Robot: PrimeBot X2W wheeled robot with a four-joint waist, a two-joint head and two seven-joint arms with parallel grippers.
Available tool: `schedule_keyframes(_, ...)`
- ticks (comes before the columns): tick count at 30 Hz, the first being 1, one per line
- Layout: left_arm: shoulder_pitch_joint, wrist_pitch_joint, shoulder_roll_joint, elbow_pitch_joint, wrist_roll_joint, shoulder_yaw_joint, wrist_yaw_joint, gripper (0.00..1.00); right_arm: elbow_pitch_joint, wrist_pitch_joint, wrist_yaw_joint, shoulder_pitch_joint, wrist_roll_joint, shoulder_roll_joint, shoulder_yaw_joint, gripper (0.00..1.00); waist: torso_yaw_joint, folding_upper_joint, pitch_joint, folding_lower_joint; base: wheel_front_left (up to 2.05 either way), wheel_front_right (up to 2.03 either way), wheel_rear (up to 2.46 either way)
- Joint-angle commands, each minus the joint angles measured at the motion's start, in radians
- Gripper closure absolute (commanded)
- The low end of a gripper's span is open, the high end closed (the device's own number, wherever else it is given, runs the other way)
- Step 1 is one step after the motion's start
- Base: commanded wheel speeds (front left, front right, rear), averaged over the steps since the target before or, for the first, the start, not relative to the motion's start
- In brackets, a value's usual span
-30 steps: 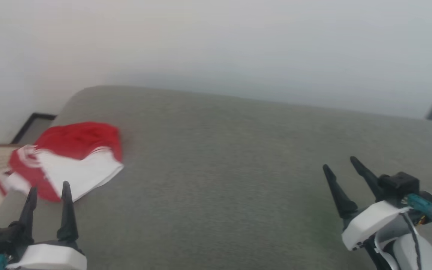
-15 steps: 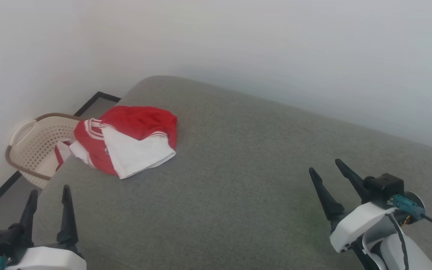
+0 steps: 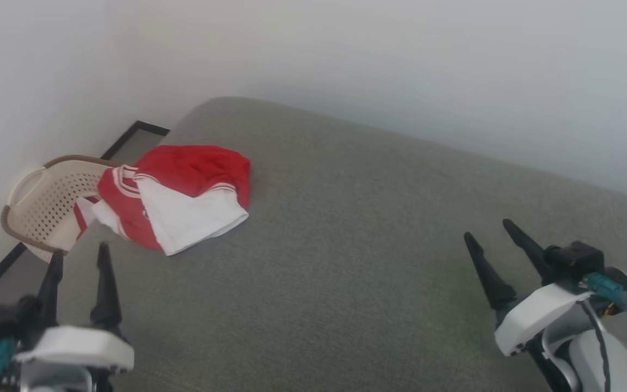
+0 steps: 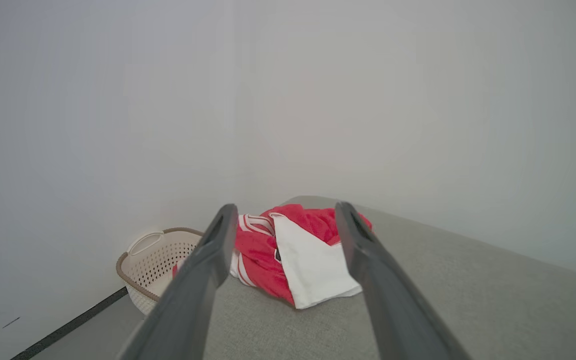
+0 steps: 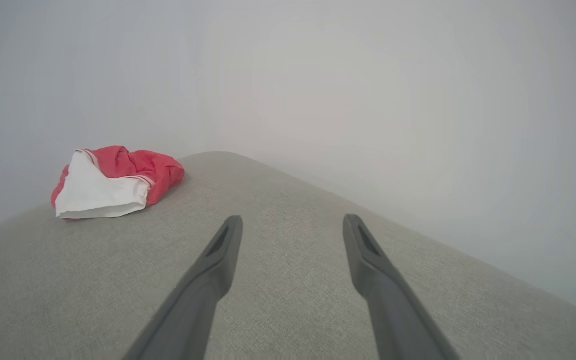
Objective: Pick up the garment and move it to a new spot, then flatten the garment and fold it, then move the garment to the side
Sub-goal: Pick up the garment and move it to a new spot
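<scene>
Plainly, from the head view, the garment [image 3: 183, 190] lies crumpled near the far left corner of the grey, fabric-covered tabletop [image 3: 346, 245]. Its red cloth is bunched behind a wide white panel, and one end droops over the edge toward a pale perforated basket [image 3: 41, 207] standing lower down beside it. The left end effector [image 3: 80, 251] hovers near the garment, fingers spread wide and empty; the right end effector [image 3: 486, 228] is well apart on the other side, just as wide and empty. From the left wrist view, the garment [image 4: 298, 250] sits straight ahead, framed between the two spread fingers and untouched, with the basket [image 4: 153, 255] to its left. From the right wrist view, the garment [image 5: 113, 180] is far off at the upper left, and bare tabletop lies under the spread fingers. The cloth looks light, soft and limp, so it should sag and open out when lifted rather than keep its shape. A pinch on one thin layer may drag only part of it. The bunched red fold or the striped hem near the middle seems the better hold. Pulling the overhanging end could slide the heap toward the basket.
</scene>
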Motion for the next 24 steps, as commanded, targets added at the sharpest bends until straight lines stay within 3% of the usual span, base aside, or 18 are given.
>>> schedule_keyframes(1,-0.034,0.007,0.008,0.010,-0.015,-0.003,0.002,0.00,-0.011,0.005,0.000,-0.009,0.007,-0.013,-0.006,0.00,-0.018,0.0000,0.021,0.0000,0.00,0.00,0.00)
schedule_keyframes(15,-0.264,0.005,0.013,0.129,-0.013,-0.021,0.038,0.00,-0.138,0.060,0.000,-0.046,0.026,-0.144,-0.048,0.00,-0.118,0.0000,0.211,0.0000,0.00,0.00,0.00)
schedule_keyframes(24,-0.468,0.035,0.020,0.324,-0.014,-0.029,0.089,0.00,-0.231,0.087,0.000,-0.062,0.054,-0.246,-0.073,0.00,-0.163,0.0000,0.361,0.0000,0.00,0.00,0.00)
